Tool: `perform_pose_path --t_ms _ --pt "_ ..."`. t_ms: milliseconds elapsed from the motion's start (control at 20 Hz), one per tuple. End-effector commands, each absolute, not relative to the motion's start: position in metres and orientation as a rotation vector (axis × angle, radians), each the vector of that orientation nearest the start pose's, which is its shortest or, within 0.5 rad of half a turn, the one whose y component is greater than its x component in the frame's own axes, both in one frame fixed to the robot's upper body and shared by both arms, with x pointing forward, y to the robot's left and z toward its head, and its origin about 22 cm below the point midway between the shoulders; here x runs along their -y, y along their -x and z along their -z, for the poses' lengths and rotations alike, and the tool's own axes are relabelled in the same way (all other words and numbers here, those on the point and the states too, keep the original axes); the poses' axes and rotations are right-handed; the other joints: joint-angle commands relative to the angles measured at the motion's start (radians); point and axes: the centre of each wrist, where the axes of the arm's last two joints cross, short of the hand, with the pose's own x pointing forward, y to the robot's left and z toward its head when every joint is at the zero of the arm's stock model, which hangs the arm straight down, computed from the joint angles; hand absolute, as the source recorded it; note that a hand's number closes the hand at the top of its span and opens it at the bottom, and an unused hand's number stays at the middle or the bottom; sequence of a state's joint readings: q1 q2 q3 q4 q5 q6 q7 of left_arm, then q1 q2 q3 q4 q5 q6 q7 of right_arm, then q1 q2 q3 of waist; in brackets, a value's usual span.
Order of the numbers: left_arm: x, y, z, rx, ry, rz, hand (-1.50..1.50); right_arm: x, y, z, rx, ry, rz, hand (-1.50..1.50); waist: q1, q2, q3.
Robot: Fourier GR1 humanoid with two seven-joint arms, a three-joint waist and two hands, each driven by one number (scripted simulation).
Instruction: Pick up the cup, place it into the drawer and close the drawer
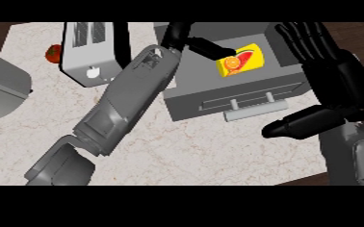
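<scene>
The cup [241,61], a yellow carton-like thing, lies inside the open drawer [213,89], long axis tilted up to the right. The left hand [201,45] reaches over it with fingers touching its left end; grip unclear. Right hand [316,72] hangs spread beside the drawer

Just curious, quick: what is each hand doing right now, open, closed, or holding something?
Left hand: over the open drawer, fingers at the yellow cup; grip cannot be told.
Right hand: open, holding nothing.

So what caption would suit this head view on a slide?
Left hand reaches over the open drawer beside the yellow cup; right hand hangs open.
</scene>
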State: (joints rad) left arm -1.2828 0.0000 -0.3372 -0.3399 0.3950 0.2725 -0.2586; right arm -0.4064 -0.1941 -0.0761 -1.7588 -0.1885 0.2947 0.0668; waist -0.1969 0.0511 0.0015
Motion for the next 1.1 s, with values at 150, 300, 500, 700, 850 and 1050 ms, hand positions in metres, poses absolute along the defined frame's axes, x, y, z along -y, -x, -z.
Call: perform_pose_path --t_ms 150,300,500,700,850,1050 --pt "-0.035 -0.435 -0.127 1.851 0.260 0.211 -1.50 0.195 -0.297 -0.165 1.967 -0.642 -0.693 1.50 -0.019 -0.004 -0.002" --pt "-0.034 -0.435 -0.130 1.904 0.274 0.129 -1.50 0.206 -0.299 -0.145 1.843 -0.642 -0.784 1.50 0.016 -0.010 -0.001" --pt "-0.041 -0.437 -0.123 1.905 0.252 0.052 -1.50 0.219 -0.286 -0.143 1.657 -0.478 -1.084 1.50 0.048 -0.022 -0.002" --pt "-0.043 -0.438 -0.117 1.910 0.208 0.027 -1.50 0.230 -0.277 -0.127 1.566 -0.302 -1.142 -1.50 0.085 -0.027 0.000" --pt "-0.046 -0.438 -0.113 1.879 0.225 0.001 -1.50 0.223 -0.273 -0.142 1.630 -0.060 -1.245 -1.50 0.125 -0.037 -0.001" --pt "-0.048 -0.436 -0.111 1.913 0.308 -0.042 -1.50 0.208 -0.281 -0.089 1.527 0.036 -1.190 -1.50 0.176 -0.042 -0.001"
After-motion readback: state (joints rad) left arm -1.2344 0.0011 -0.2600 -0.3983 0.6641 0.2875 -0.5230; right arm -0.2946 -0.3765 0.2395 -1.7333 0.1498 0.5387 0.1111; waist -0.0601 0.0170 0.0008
